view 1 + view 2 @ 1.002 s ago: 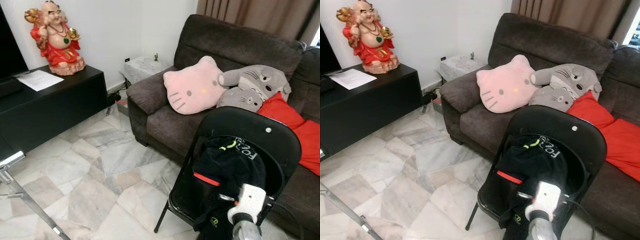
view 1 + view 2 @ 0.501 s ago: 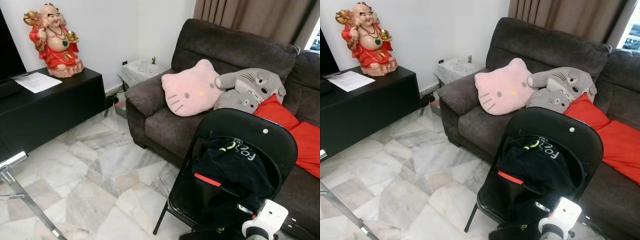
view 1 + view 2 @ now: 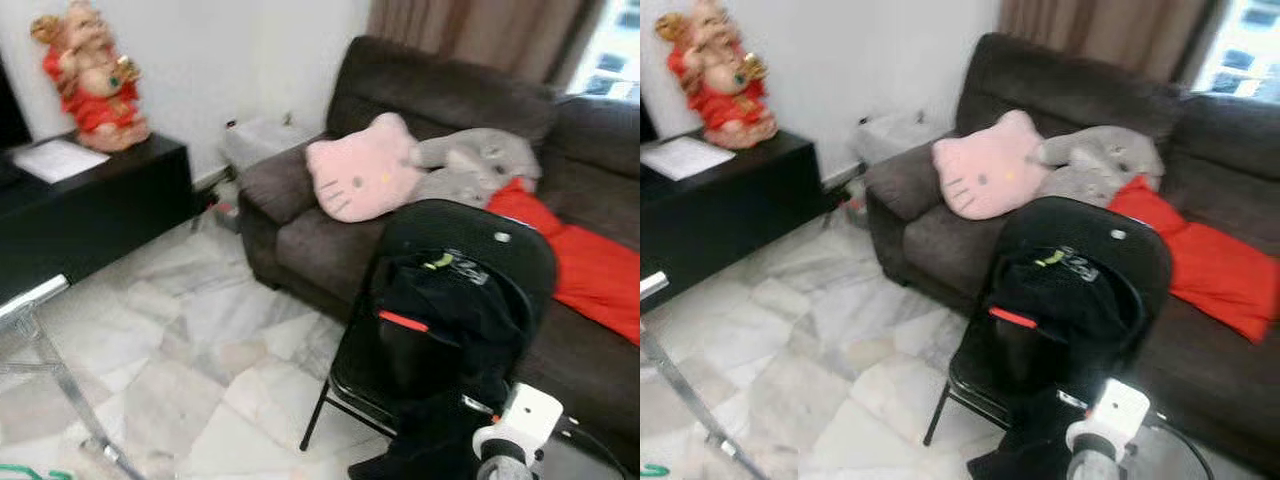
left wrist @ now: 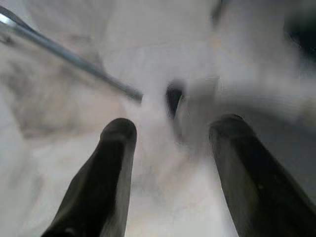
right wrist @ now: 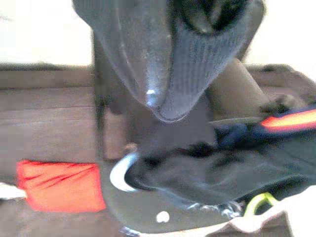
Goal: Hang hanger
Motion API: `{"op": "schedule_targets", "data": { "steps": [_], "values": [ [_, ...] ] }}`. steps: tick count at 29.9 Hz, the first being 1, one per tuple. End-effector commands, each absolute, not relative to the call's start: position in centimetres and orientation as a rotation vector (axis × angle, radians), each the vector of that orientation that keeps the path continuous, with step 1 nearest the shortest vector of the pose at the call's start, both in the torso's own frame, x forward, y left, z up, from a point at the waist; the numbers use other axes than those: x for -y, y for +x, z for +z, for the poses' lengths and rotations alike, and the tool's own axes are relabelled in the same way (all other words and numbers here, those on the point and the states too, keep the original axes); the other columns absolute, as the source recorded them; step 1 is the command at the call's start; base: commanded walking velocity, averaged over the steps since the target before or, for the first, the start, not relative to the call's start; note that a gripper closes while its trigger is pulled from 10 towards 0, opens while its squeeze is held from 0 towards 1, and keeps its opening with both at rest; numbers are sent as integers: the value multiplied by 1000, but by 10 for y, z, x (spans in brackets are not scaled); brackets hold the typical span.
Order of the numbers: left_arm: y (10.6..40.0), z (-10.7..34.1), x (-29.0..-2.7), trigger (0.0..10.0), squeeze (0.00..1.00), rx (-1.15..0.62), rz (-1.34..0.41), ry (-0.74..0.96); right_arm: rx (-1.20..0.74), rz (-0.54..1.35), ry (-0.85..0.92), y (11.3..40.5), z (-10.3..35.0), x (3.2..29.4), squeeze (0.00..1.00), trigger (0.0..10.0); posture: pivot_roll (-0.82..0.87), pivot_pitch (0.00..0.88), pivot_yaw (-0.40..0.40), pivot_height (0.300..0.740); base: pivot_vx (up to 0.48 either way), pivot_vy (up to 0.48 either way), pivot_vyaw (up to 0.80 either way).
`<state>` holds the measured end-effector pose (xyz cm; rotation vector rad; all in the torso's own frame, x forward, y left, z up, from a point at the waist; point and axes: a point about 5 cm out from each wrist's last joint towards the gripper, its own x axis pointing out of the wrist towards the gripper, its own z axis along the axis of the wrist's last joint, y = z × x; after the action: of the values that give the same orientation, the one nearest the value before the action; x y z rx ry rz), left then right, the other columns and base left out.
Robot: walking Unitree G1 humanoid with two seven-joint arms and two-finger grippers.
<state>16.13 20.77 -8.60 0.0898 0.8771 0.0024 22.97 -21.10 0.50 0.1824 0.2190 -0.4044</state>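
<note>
The hanger itself cannot be made out; what shows is a black garment (image 3: 450, 320) with a red stripe and a yellow-green loop at its collar, heaped on the seat and against the backrest of a black chair (image 3: 470, 225), with part of it trailing down off the seat's front edge. The right end effector (image 5: 165, 94) is low in front of that chair, its fingers drawn together on a ribbed dark edge of the garment, and the white wrist of the same arm sits just beside the trailing cloth. The left end effector (image 4: 170, 148) hangs over the pale marble floor (image 3: 200, 340), its two black fingers apart with nothing between them and a thin metal bar running across the floor beyond them. Right behind the chair stands a dark brown sofa (image 3: 300, 240), and on it lie a pink cat-face cushion (image 3: 360, 178), a grey plush toy (image 3: 470, 165) touching it, and a red cushion (image 3: 590, 270) next to the plush. A brown curtain (image 3: 470, 35) hangs behind the sofa. Well apart on the robot's left, a low black worktop (image 3: 90, 215) against the white wall carries a red and gold figurine (image 3: 90, 85) and a sheet of paper (image 3: 50, 158). A shiny metal frame (image 3: 50, 340) stands on the floor near that worktop. Both head views are blurred.
</note>
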Motion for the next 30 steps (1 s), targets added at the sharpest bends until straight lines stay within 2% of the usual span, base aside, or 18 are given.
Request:
{"op": "schedule_targets", "data": {
  "steps": [1,17,30],
  "values": [
    [132,-99,-203,10000,0,-977,-5,73,-161,-342,194,250,20,202,0,10000,-10,0,-47,740,0,0,0],
    [133,-98,-208,10000,0,-973,14,74,-151,-311,196,261,22,199,0,10000,5,0,-32,740,0,0,0],
    [135,-97,-210,10000,0,-974,21,77,-175,-270,174,267,16,196,0,10000,31,0,-30,740,0,0,790]
  ]
}}
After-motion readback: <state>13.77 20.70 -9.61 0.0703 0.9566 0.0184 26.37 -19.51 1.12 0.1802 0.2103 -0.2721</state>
